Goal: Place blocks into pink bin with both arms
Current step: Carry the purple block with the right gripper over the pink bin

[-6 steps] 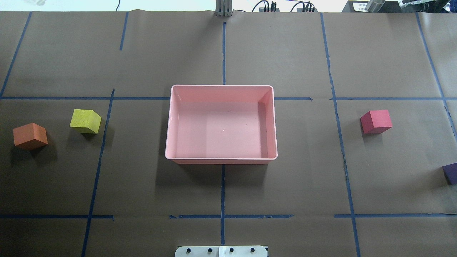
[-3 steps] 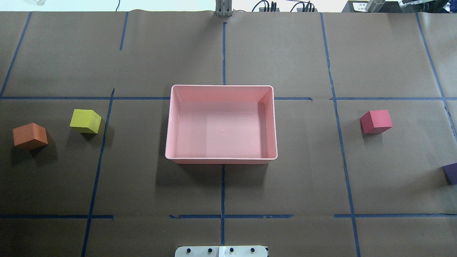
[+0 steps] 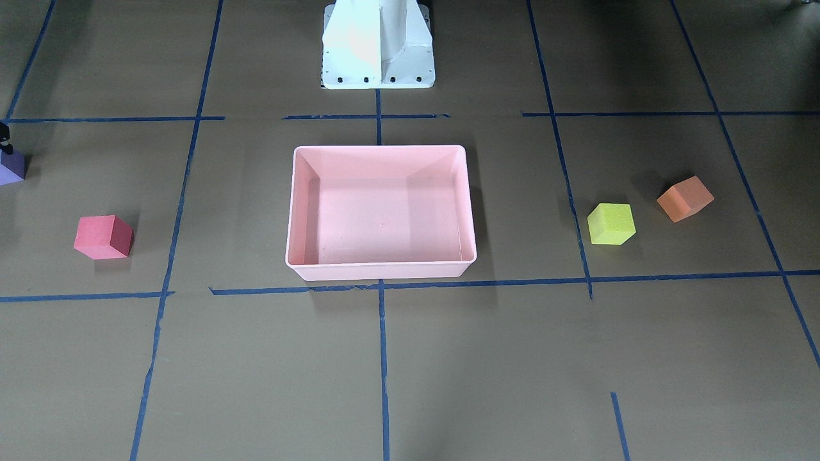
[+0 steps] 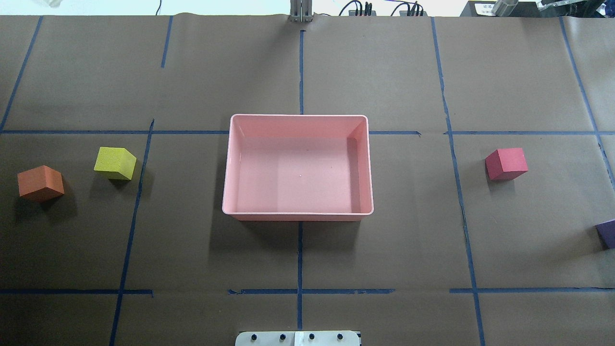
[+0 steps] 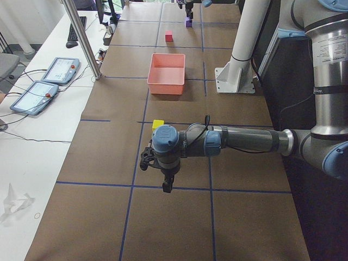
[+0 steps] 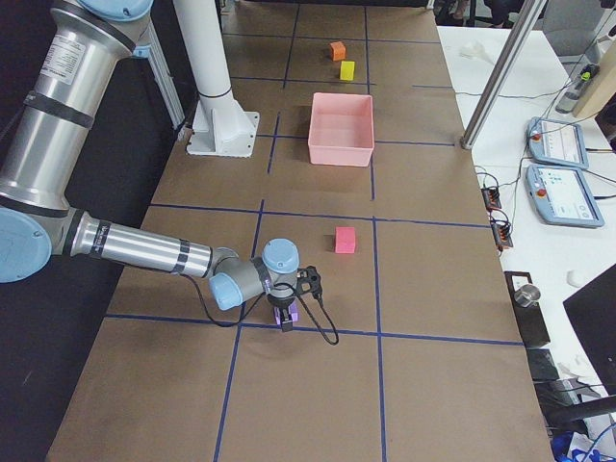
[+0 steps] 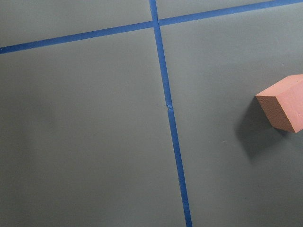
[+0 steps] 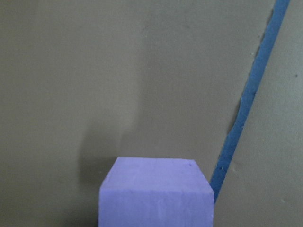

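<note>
The pink bin (image 4: 298, 216) stands at the middle of the table (image 4: 384, 72); all four blocks lie outside it. Toward the table's left end sit the yellow-green block (image 4: 115, 163) and, nearer that end, the orange block (image 4: 40, 182), apart from each other. Toward the right end sits the red block (image 4: 506, 164), and the purple block (image 4: 607, 233) is close to the right edge. The left gripper (image 5: 163, 176) hangs above the table by its left end. The right gripper (image 6: 286, 318) is low at the purple block. Only the side views show the pincers, and both are open.
</note>
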Controlling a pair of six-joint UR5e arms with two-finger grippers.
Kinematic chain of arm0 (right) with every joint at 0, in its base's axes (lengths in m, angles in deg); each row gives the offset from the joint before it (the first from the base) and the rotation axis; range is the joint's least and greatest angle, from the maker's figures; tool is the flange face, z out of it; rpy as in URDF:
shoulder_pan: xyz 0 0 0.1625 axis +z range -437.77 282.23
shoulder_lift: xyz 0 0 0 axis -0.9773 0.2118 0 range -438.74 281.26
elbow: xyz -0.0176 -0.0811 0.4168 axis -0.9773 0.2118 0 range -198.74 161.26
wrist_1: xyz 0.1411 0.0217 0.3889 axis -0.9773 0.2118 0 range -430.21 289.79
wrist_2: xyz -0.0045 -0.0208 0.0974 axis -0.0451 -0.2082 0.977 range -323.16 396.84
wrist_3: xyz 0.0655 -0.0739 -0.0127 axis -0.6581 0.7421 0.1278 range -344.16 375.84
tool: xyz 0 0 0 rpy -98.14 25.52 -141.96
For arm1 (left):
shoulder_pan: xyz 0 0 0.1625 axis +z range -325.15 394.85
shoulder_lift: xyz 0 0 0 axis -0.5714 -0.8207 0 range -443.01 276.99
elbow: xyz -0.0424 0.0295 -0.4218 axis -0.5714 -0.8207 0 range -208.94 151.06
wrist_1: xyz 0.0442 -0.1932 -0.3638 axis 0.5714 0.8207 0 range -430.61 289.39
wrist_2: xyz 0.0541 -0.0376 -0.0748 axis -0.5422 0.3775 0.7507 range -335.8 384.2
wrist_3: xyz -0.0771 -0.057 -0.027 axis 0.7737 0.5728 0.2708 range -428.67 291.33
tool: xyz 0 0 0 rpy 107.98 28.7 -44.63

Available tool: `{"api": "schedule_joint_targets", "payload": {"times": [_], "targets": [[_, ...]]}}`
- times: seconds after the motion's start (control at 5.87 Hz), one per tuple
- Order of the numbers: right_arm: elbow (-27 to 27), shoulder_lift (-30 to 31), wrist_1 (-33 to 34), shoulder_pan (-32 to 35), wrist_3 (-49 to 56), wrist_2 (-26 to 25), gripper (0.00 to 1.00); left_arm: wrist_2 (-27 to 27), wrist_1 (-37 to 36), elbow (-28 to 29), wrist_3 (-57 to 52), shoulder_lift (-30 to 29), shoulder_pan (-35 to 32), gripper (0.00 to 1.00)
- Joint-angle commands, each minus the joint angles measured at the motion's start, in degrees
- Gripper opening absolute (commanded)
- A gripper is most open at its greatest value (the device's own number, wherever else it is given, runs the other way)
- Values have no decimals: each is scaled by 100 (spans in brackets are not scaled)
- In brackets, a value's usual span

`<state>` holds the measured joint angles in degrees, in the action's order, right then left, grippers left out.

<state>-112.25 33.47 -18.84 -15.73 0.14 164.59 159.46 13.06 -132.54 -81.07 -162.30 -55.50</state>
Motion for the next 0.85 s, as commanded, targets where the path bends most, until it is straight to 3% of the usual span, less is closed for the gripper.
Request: {"api": "schedule_joint_targets", "payload": {"times": [0.0, 0.34, 0.68], "targets": [[43, -85, 4, -61, 32, -48, 57, 0, -17, 6, 0, 1, 0, 100], [-44, -252, 4, -79, -20, 13, 53, 0, -26, 6, 0, 10, 0, 100], [-630, -568, 196, -70, -569, 380, 53, 0, -17, 6, 0, 1, 0, 100]]}}
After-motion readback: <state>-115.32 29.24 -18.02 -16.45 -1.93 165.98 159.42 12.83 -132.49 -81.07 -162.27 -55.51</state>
